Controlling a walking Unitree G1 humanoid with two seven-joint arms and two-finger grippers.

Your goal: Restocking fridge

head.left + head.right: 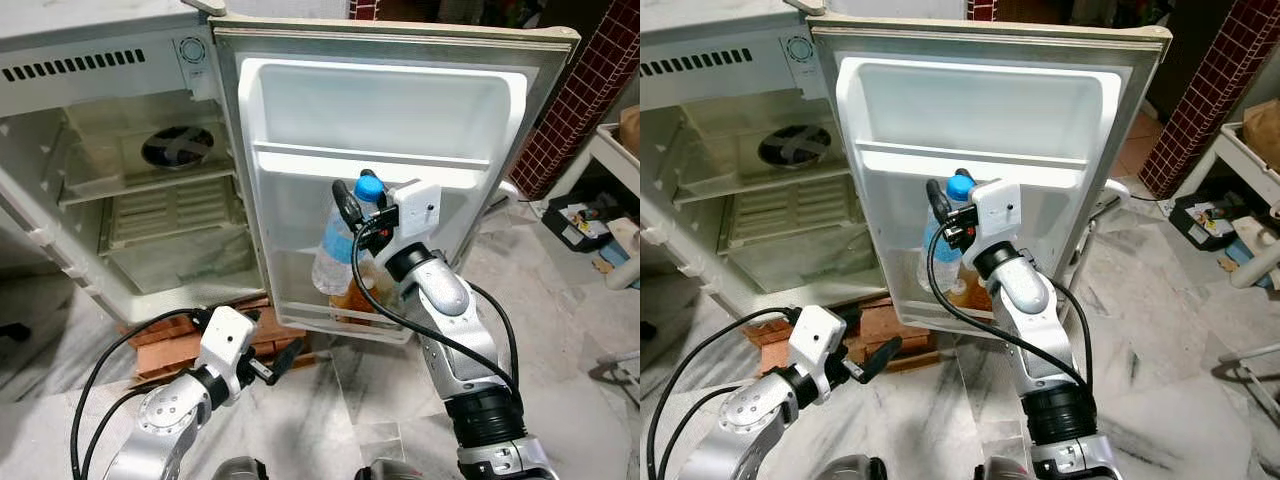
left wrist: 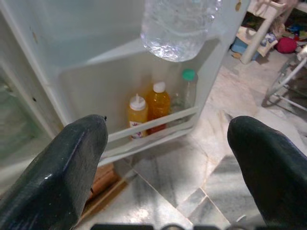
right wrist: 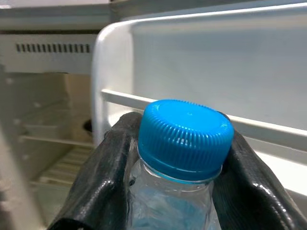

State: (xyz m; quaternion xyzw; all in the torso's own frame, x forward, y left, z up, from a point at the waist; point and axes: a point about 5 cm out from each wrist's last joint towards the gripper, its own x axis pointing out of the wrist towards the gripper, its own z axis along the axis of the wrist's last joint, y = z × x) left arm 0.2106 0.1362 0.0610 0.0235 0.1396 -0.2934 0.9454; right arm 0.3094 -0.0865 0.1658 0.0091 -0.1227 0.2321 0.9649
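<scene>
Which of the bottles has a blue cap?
The clear water bottle held by the right end effector; those in the door shelf have white, white and green caps.

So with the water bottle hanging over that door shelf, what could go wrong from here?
The right gripper pinches the water bottle only at the neck, just under its blue cap, so the body could swing or slip as it descends.

The bottom door shelf already holds two orange bottles and a green-capped one; the descending bottle may knock them over.

The open left gripper is moving low near the door and could bump it.
</scene>
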